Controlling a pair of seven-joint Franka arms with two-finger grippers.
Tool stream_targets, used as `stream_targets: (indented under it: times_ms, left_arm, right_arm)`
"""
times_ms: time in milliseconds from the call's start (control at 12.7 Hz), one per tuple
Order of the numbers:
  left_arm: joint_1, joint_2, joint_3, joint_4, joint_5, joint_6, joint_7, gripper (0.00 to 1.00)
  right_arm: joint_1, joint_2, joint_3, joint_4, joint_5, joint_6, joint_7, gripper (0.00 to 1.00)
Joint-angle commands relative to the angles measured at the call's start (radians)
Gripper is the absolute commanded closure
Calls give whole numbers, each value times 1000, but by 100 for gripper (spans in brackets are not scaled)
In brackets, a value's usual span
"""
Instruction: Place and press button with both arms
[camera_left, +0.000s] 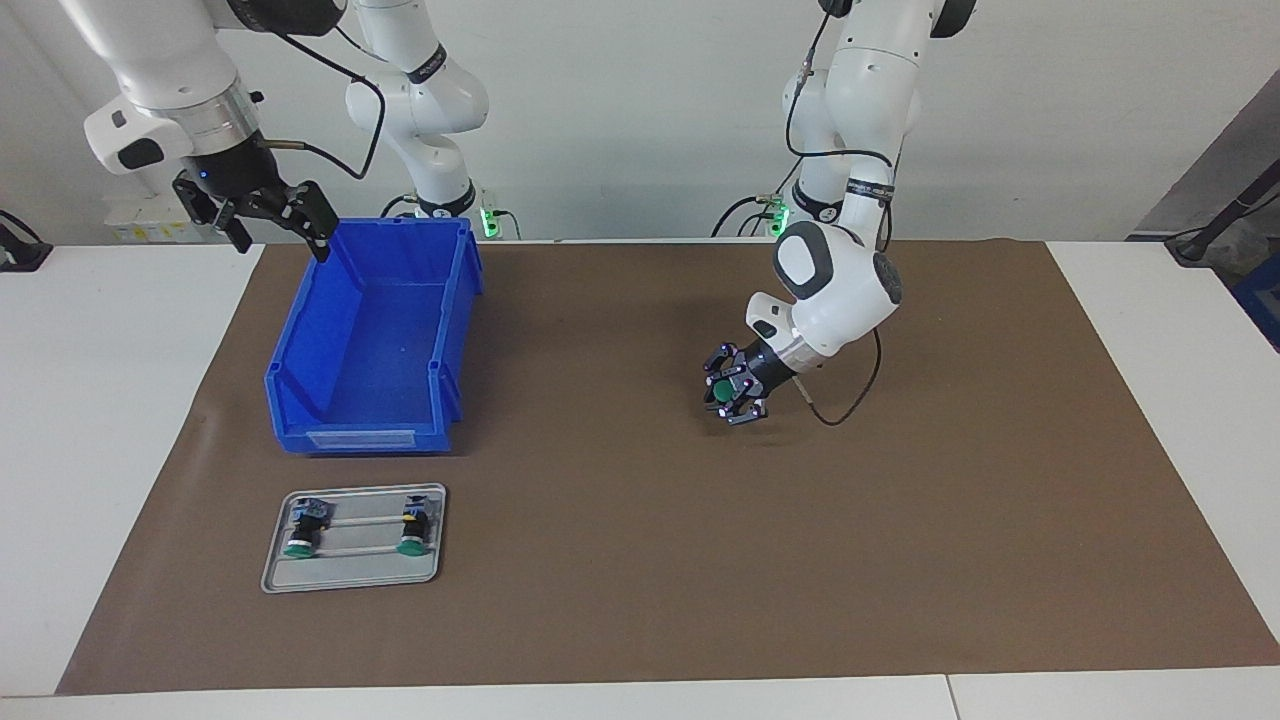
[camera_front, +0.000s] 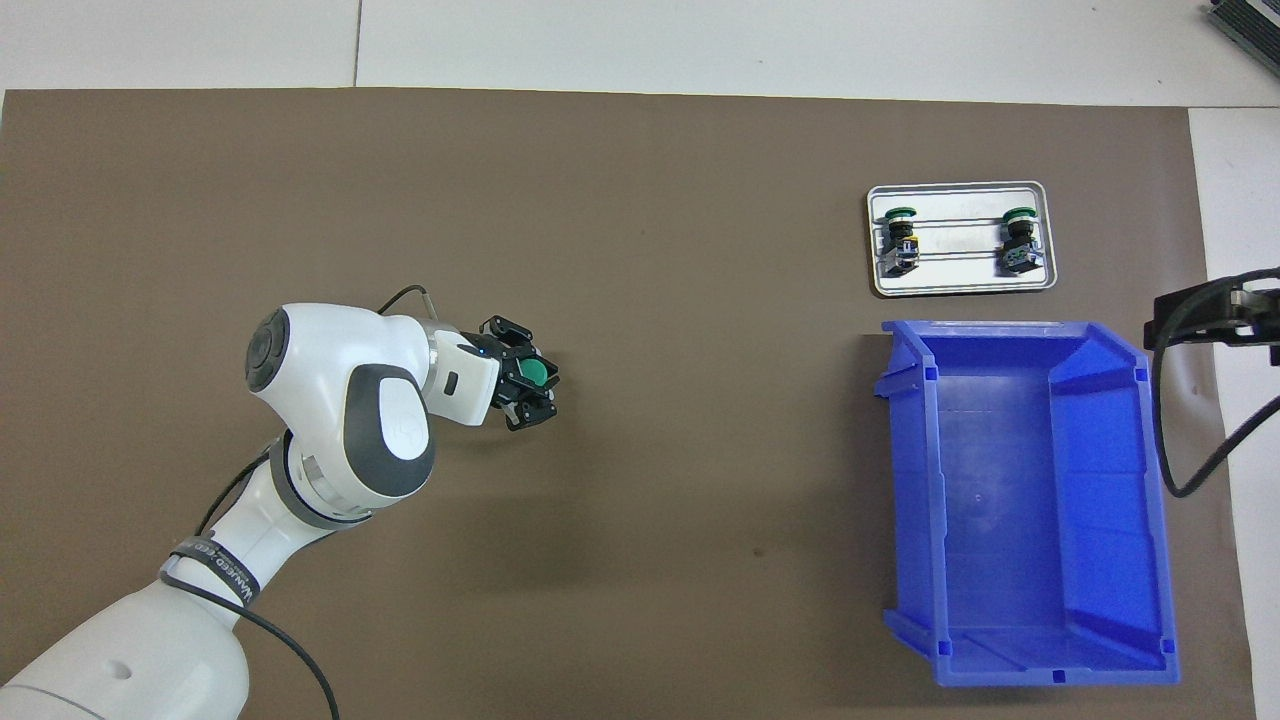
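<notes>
My left gripper (camera_left: 727, 392) (camera_front: 528, 385) hangs low over the middle of the brown mat (camera_left: 640, 560), tilted and shut on the button (camera_left: 721, 388) (camera_front: 536, 373). The button's round green cap points toward the right arm's end of the table, and its body is hidden between the fingers. My right gripper (camera_left: 272, 222) is open and holds nothing. It waits high by the end of the blue bin (camera_left: 370, 340) nearest the silver tray, and only its edge (camera_front: 1212, 308) shows in the overhead view.
The blue bin (camera_front: 1030, 500) stands open and bare inside. Farther from the robots lies a silver tray (camera_left: 355, 575) (camera_front: 960, 285) holding two more green-capped buttons (camera_left: 303, 528) (camera_left: 412, 526), the second one with a yellow mark.
</notes>
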Motion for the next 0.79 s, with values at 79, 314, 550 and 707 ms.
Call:
stream_targets:
  times_ms: [79,314,550,707]
  left_arm:
    - [0,-41,-5,-72,-25,22,41,79]
    - [1,-42,-5,-63,-25,16,41,2]
    - [1,-48,-4,-60,-27,16,28,1]
    - [0,-77,-4,-52,-27,12,-23,1]
  right_arm:
    - [-10,-28,2,-34,-2,19,-30,0]
    - [-10,-29,2,-34,-2,19,-30,0]
    - [-12,-29,2,-34,-2,19,-30,0]
    - [-12,-29,2,-34,-2,19,-30,0]
